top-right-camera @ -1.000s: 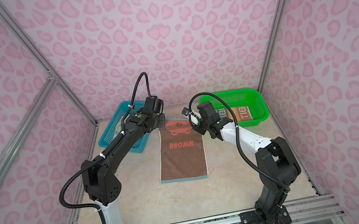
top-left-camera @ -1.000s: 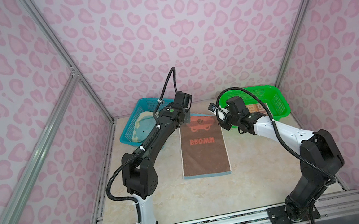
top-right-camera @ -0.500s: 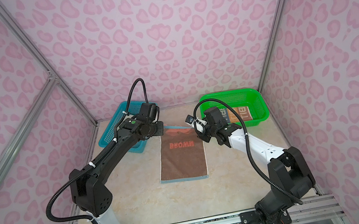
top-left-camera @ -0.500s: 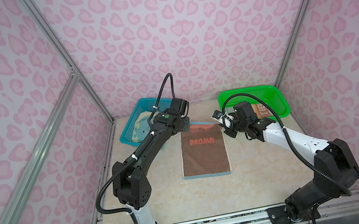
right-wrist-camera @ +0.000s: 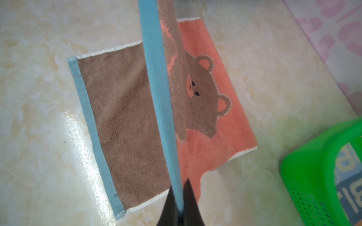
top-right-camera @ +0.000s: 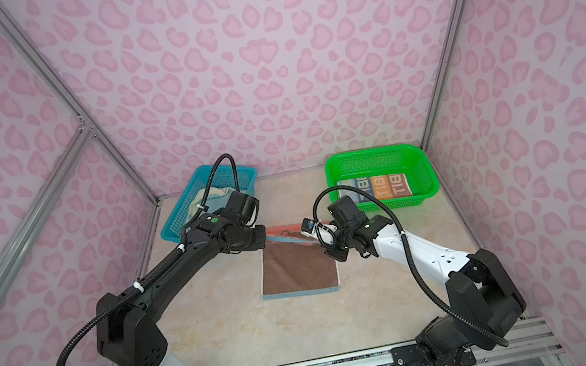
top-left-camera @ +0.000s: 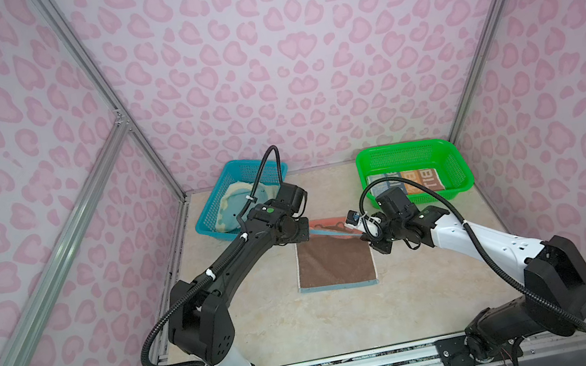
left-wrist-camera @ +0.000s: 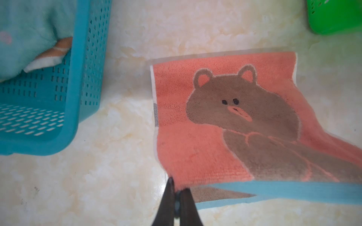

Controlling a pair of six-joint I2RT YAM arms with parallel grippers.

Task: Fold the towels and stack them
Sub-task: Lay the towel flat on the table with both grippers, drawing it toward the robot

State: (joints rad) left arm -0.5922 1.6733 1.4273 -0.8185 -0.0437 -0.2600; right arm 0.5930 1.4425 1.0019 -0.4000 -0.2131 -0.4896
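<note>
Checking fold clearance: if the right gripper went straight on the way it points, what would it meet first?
Likely the bear towel itself: the right gripper, shut on its blue hem, aims at the part lying flat. Depth unclear.

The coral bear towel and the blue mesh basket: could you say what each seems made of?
Coral bear towel: likely terry cotton or microfibre, matte, with visible looped pile. Blue mesh basket: apparently moulded plastic, slightly glossy, with regular punched slots.

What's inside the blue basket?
A crumpled light-blue-and-cream towel lies in the blue basket. In the left wrist view a peach-and-white cloth corner peeks from under it. The rest of that cloth is covered, and the left arm hides part of the basket.
</note>
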